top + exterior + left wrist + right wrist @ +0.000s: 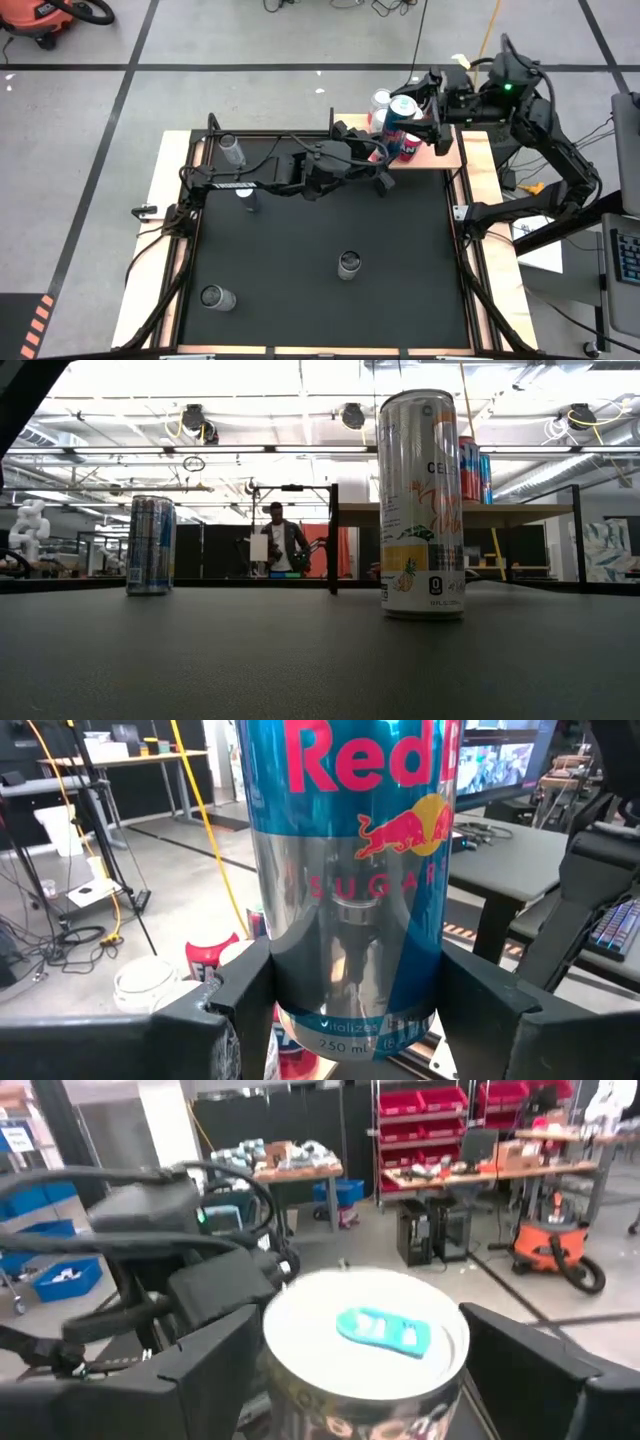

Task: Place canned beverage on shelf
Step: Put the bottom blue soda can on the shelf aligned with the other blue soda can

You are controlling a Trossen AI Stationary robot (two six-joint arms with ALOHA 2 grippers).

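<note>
A blue-and-silver can (345, 890) is clamped between the fingers of the left gripper (350, 1010), the jaws half-closed against its sides and the can held upright, presumably so that it can be set down standing. In the high view this left gripper (385, 150) is seen reached across the black mat to the shelf (445, 158), at the table's far right corner, and the held can appears to be at the shelf's near edge among cans already there, though whether it rests on the board cannot be told. The right gripper (360, 1355) is held wide, its jaws standing either side of a white-topped can (365, 1330) with a teal tab; contact with the can's sides cannot be made out, so a grip is not certain. From above, that right gripper (420, 108) is seen over the shelf, around the top of a can with a teal tab (401, 106). The shelf's light board is shown from above; in the low view it is seen edge-on, with a red-and-blue can (474, 470) standing on it behind a tall pale can (421, 505) on the mat. Three more cans waiting on the mat are shown from above, so the task is judged partly done.
</note>
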